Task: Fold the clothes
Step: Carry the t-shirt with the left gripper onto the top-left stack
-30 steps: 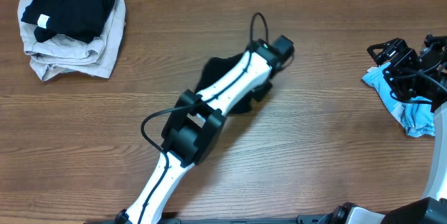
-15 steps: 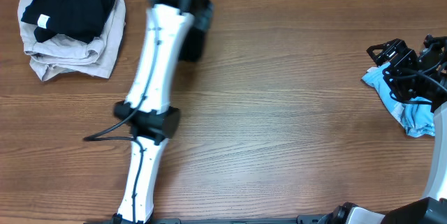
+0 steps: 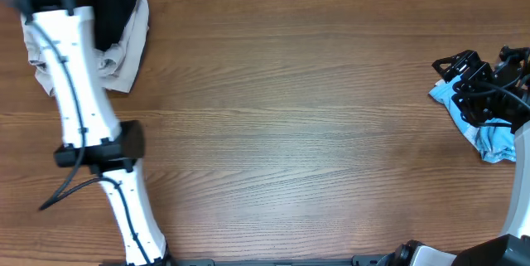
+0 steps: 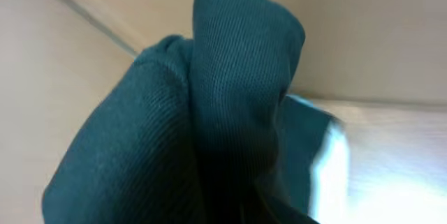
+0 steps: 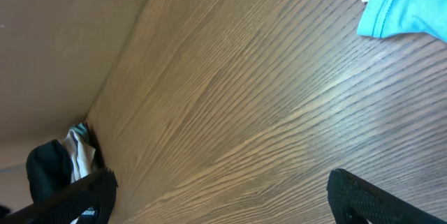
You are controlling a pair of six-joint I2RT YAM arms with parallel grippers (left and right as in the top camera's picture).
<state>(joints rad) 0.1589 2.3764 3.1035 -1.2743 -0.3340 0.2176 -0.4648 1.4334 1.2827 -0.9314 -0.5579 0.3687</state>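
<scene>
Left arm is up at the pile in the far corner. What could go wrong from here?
1. Dark knit fabric fills the left wrist view, so how it is held cannot be checked; the bunched cloth may land crumpled rather than folded.
2. The white left arm reaches over the stacked beige garment pile; it could drag or topple that stack.
3. The crumpled light-blue garment sits beside the open right gripper, which might snag it.

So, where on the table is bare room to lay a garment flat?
The whole middle of the table is bare, from the left arm across to the light-blue garment. Crowded: the far-left corner with the clothes pile, and the right edge under the right arm.
</scene>
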